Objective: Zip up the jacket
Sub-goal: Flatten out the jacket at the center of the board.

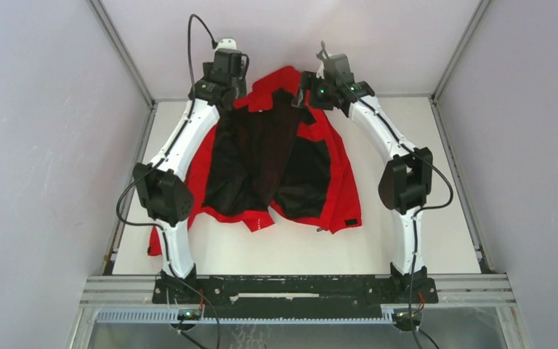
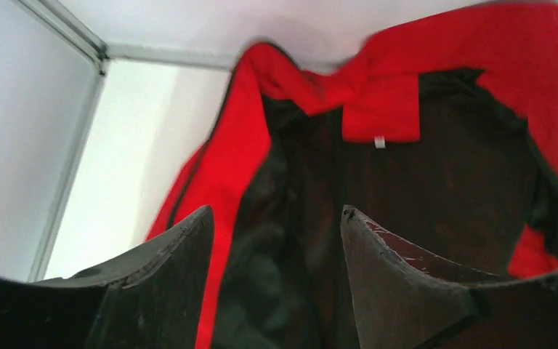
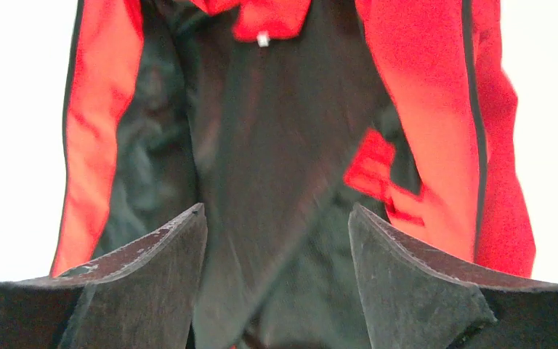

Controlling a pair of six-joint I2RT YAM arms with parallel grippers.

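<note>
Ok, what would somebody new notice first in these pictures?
A bright red jacket lies spread open across the middle of the white table, its black lining facing up. At the far end, by the collar, the left pincer and the right pincer both stand open, holding nothing.
</note>
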